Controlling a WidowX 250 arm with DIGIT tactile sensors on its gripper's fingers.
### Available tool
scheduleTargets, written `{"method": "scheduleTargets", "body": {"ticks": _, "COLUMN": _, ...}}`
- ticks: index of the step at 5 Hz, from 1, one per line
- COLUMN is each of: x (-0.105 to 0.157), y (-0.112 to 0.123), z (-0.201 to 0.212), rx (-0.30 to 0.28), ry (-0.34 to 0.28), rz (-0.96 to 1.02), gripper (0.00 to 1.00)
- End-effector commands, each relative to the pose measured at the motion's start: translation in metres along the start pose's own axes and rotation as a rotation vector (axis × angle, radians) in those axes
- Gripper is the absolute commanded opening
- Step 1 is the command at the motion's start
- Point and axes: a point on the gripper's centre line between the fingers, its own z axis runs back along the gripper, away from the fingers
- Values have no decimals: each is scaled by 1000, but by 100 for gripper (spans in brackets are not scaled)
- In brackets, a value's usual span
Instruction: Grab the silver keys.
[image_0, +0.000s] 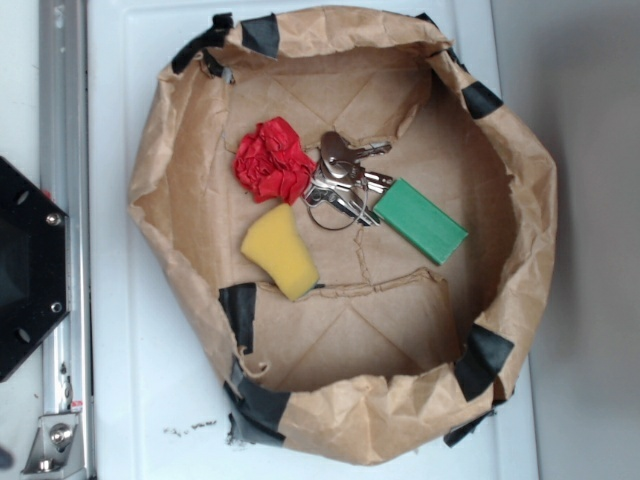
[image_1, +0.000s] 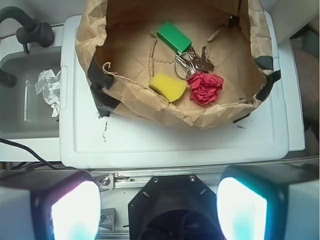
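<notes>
The silver keys lie in a bunch on a thin ring at the middle of a brown paper bag bowl, between a red crumpled wad and a green block. The wrist view shows the keys far ahead inside the same bowl. My gripper hangs well short of the bowl, over the black robot base. Its two bright fingers stand wide apart at the bottom corners with nothing between them. The gripper does not show in the exterior view.
A red crumpled wad, a yellow sponge wedge and a green block lie around the keys. The bowl sits on a white lid. A grey sink with crumpled white paper stands left. A metal rail runs beside the base.
</notes>
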Motion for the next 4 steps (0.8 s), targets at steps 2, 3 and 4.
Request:
{"method": "scheduleTargets", "body": {"ticks": 2, "x": 41, "y": -16, "z": -14, "rx": -19, "ry": -20, "rz": 103, "gripper": 100}}
{"method": "scheduleTargets", "body": {"ticks": 3, "x": 69, "y": -21, "z": -27, "rx": -34, "ry": -47, "rz": 190, "gripper": 100}}
{"method": "scheduleTargets", "body": {"ticks": 4, "x": 90, "y": -20, "z": -45, "rx": 13, "ry": -81, "rz": 298, "gripper": 100}}
